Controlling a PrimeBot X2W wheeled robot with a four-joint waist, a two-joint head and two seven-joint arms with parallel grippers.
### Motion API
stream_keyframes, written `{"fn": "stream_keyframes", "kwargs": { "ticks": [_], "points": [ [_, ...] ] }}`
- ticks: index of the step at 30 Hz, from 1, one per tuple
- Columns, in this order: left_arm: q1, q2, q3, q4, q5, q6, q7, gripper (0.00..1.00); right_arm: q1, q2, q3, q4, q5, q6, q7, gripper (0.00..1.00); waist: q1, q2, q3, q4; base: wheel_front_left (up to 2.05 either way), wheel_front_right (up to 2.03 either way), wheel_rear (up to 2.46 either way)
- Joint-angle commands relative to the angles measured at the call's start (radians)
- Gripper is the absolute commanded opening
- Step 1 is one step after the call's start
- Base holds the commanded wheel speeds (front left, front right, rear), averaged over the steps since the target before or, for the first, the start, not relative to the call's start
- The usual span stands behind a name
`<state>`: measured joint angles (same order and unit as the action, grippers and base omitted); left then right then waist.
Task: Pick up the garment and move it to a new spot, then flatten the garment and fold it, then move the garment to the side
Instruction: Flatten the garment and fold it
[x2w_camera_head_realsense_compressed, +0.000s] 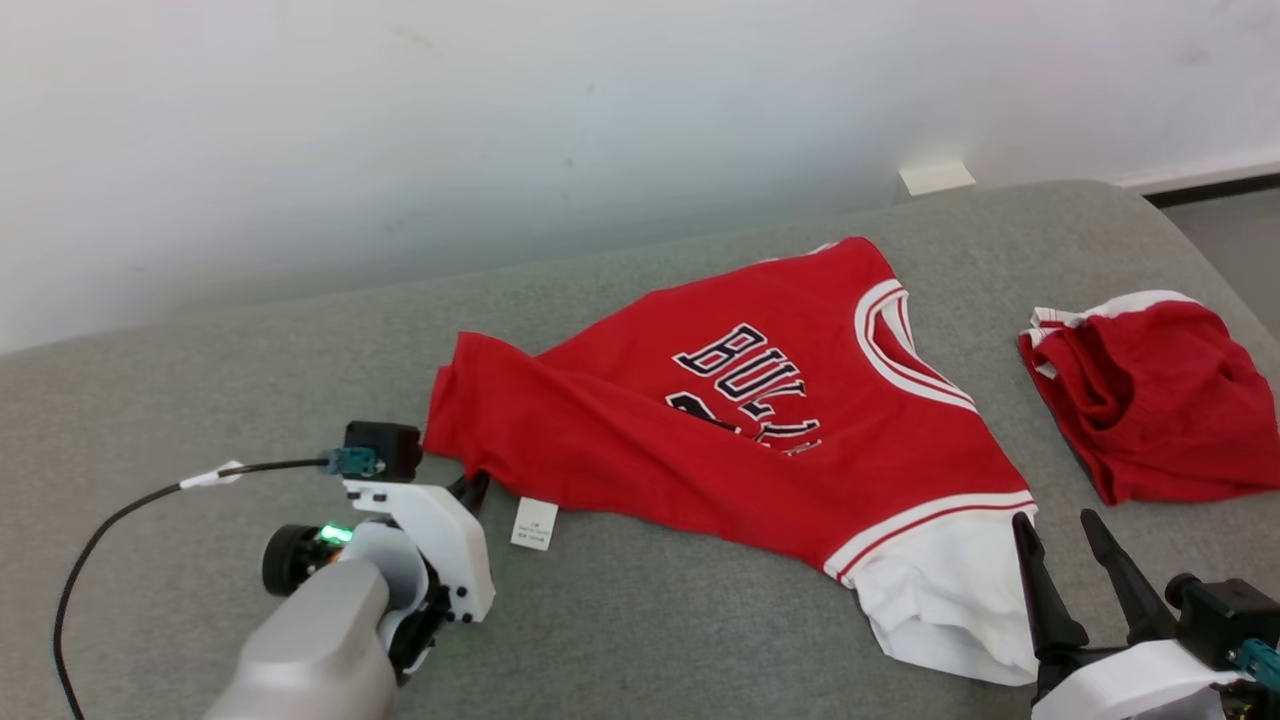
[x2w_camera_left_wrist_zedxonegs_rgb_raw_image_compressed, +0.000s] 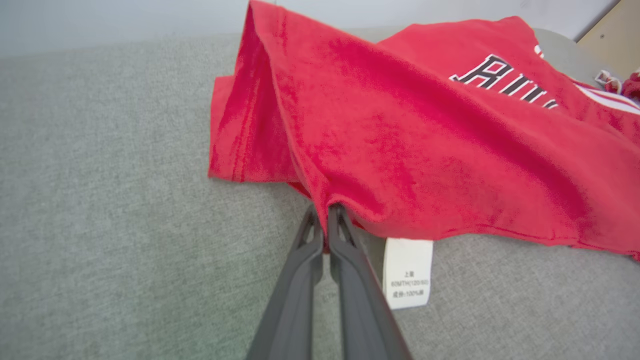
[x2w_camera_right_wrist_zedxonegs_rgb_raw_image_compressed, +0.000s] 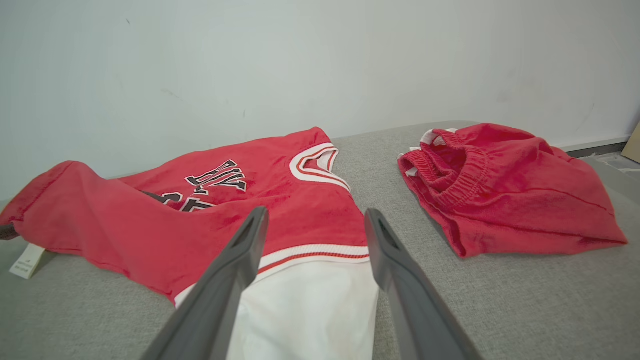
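- The red jersey (x2w_camera_head_realsense_compressed: 720, 420) lies rumpled across the middle of the grey upholstered surface (x2w_camera_head_realsense_compressed: 200, 400). Its hem is at the left, its white sleeve (x2w_camera_head_realsense_compressed: 940, 600) at the near right, and only the bit in the left jaws is slightly raised.
- The left jaws are clenched on the jersey's near-left hem, just beside the white care label (x2w_camera_head_realsense_compressed: 534, 524), and a ridge of cloth runs away from the pinch.
- The right jaws stand released, spread wide over the near edge of the white sleeve, gripping nothing.
- Step in hand, as I judge it, is flattening the garment, with one end secured.
- Next, the right jaws likely need to drop and pinch the sleeve. Then both should pull it flat together, keeping clear of the red shorts (x2w_camera_head_realsense_compressed: 1150, 400) at the far right.
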<state>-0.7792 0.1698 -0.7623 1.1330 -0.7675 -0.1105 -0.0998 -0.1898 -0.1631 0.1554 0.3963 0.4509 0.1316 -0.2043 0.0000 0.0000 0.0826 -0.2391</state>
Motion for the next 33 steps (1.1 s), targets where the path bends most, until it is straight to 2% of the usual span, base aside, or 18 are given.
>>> {"fn": "stream_keyframes", "kwargs": {
  "ticks": [1, 7, 14, 16, 17, 21, 26, 28, 29, 30, 31, 33],
  "points": [
    [-0.011, -0.001, -0.008, -0.007, 0.006, -0.004, -0.011, 0.0, 0.017, -0.013, -0.007, 0.004, -0.007, -0.002, 0.001, 1.0, 0.0, 0.0, -0.024, 0.022, 0.0, 0.0, 0.0],
    [0.002, 0.021, -0.047, -0.093, -0.021, -0.019, 0.071, 0.0, 0.042, -0.039, -0.029, -0.011, -0.01, -0.002, 0.015, 1.0, 0.0, 0.0, -0.08, 0.085, 0.0, 0.0, 0.0],
    [0.095, 0.158, -0.086, -0.345, -0.069, -0.019, 0.199, 0.0, 0.074, -0.045, -0.066, -0.032, -0.017, -0.002, 0.03, 1.0, 0.0, 0.0, -0.105, 0.134, 0.0, 0.0, 0.0],
    [0.141, 0.203, -0.083, -0.431, -0.086, -0.004, 0.227, 0.0, 0.084, -0.047, -0.076, -0.038, -0.019, -0.002, 0.034, 1.0, 0.0, 0.0, -0.107, 0.147, 0.0, 0.0, 0.0],
    [0.141, 0.203, -0.083, -0.431, -0.086, -0.004, 0.227, 0.0, 0.084, -0.047, -0.076, -0.038, -0.019, -0.002, 0.034, 1.0, 0.0, 0.0, -0.107, 0.147, 0.0, 0.0, 0.0],
    [0.26, 0.275, -0.074, -0.621, -0.108, 0.072, 0.263, 0.0, 0.104, -0.049, -0.096, -0.051, -0.021, -0.002, 0.041, 1.0, 0.0, 0.0, -0.106, 0.172, 0.0, 0.0, 0.0],
    [0.407, 0.318, -0.067, -0.78, -0.115, 0.18, 0.235, 0.0, 0.114, -0.045, -0.108, -0.064, -0.028, -0.002, 0.06, 1.0, 0.0, 0.0, -0.096, 0.187, 0.0, 0.0, 0.0],
    [0.454, 0.31, -0.068, -0.808, -0.112, 0.211, 0.21, 0.1, 0.114, -0.045, -0.11, -0.07, -0.028, -0.002, 0.065, 1.0, 0.0, 0.0, -0.093, 0.19, 0.0, 0.0, 0.0],
    [0.476, 0.302, -0.068, -0.814, -0.12, 0.22, 0.199, 0.28, 0.115, -0.046, -0.111, -0.072, -0.029, -0.002, 0.069, 1.0, 0.0, 0.0, -0.092, 0.191, 0.0, 0.0, 0.0],
    [0.488, 0.298, -0.063, -0.818, -0.122, 0.23, 0.181, 0.37, 0.115, -0.048, -0.11, -0.074, -0.031, -0.002, 0.071, 1.0, 0.0, 0.0, -0.091, 0.191, 0.0, 0.0, 0.0],
    [0.496, 0.295, -0.062, -0.818, -0.119, 0.237, 0.167, 1.0, 0.115, -0.048, -0.11, -0.078, -0.032, -0.002, 0.076, 1.0, 0.0, 0.0, -0.091, 0.19, 0.0, 0.0, 0.0],
    [0.515, 0.281, -0.058, -0.817, -0.125, 0.245, 0.146, 1.0, 0.116, -0.051, -0.112, -0.084, -0.033, -0.002, 0.082, 1.0, 0.0, 0.0, -0.091, 0.19, 0.0, 0.0, 0.0]
  ]
}}
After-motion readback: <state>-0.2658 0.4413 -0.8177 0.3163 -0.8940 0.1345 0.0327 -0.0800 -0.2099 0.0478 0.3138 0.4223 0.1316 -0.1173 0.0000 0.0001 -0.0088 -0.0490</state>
